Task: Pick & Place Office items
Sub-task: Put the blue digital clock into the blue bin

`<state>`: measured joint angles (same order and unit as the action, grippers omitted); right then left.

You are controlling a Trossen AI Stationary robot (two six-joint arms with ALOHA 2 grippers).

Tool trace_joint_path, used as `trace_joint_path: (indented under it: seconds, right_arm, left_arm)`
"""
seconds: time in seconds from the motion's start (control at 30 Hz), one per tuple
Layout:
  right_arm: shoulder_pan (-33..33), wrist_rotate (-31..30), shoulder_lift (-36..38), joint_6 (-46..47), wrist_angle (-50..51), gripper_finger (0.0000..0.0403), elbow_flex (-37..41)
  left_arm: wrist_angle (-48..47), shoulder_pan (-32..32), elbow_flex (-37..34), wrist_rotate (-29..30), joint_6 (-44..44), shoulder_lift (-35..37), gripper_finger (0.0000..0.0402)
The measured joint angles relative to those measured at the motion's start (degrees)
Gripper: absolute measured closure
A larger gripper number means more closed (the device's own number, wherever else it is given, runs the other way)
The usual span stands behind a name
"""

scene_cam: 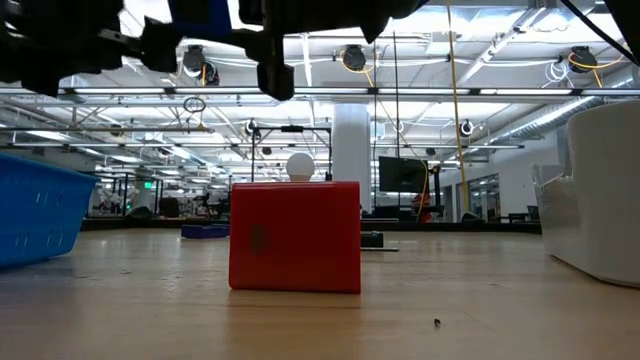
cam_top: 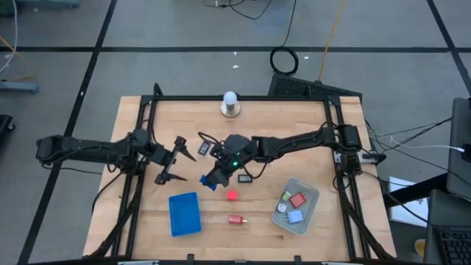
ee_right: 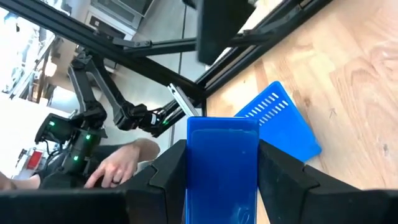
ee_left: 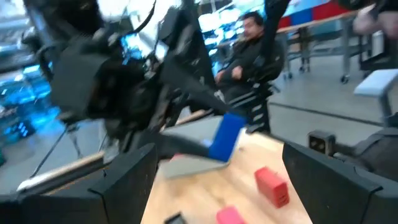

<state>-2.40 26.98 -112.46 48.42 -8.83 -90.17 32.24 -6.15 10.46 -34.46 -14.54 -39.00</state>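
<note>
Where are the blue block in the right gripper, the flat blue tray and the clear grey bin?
blue block [ee_right: 222,168]: right wrist view, middle of its face between the fingers.
flat blue tray [cam_top: 185,214]: high view, its centre.
clear grey bin [cam_top: 312,194]: high view, its rim.

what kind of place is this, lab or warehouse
Most likely a robotics lab in a large industrial hall. The low view shows a high ceiling of exposed trusses and ducts; a wooden table carries both arms on a black frame; a seated person watches nearby.
</note>
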Motion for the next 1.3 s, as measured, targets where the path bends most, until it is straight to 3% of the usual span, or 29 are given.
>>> trace_joint_path:
  seconds: [0.33, 0.83, 1.3]
  right_arm:
    - [-0.5, -3.1, 0.0, 0.4, -0.4, 0.0255, 0.0]
    - [-1.0, 0.2, -5.5, 8.0, -12.5, 0.0255, -0.1]
    - [-1.2, 0.1, -5.6, 6.7, -10.1, 0.0255, 0.0]
  left_arm:
    - [0.9, 2.2, 0.0, 0.0, -1.5, -2.1, 0.0050]
    - [1.3, 8.2, 8.5, 0.2, -4.4, -19.6, 0.0050]
    - [2.3, 12.8, 8.8, 9.2, -4.9, -21.6, 0.0051]
